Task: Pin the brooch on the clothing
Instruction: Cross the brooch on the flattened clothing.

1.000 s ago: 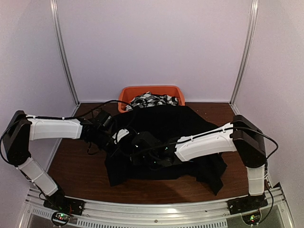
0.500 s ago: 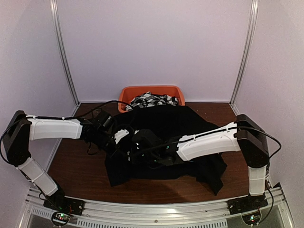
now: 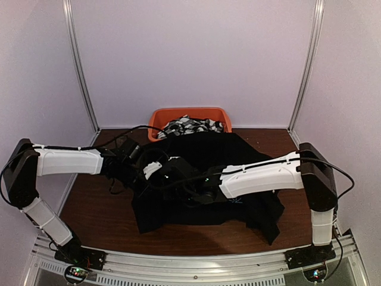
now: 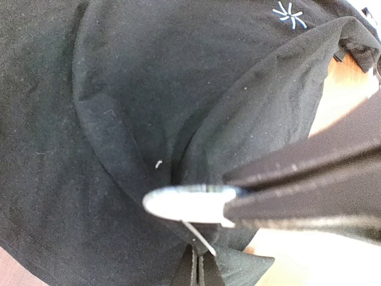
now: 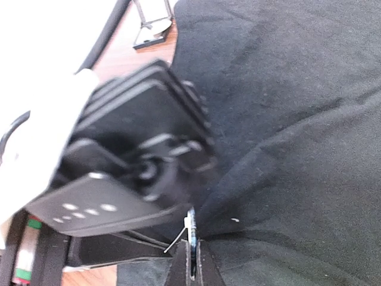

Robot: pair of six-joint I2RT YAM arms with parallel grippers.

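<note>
1. Gripping the silvery oval metal brooch (image 4: 190,202) at lower centre of the left wrist view, your right gripper (image 4: 229,207) is clamped tight on it, and the thin pin (image 4: 199,238) dangles open.
2. Your left gripper is closed at its frame's bottom edge; it pinches the fabric.
3. The large black fabric shirt (image 3: 208,146) lies across the middle of the overhead frame, a fold (image 4: 256,119) raised against the brooch.
4. Watch out: if the fold slips, the pin may miss or skewer both layers, and the crowded jaws may collide.
</note>
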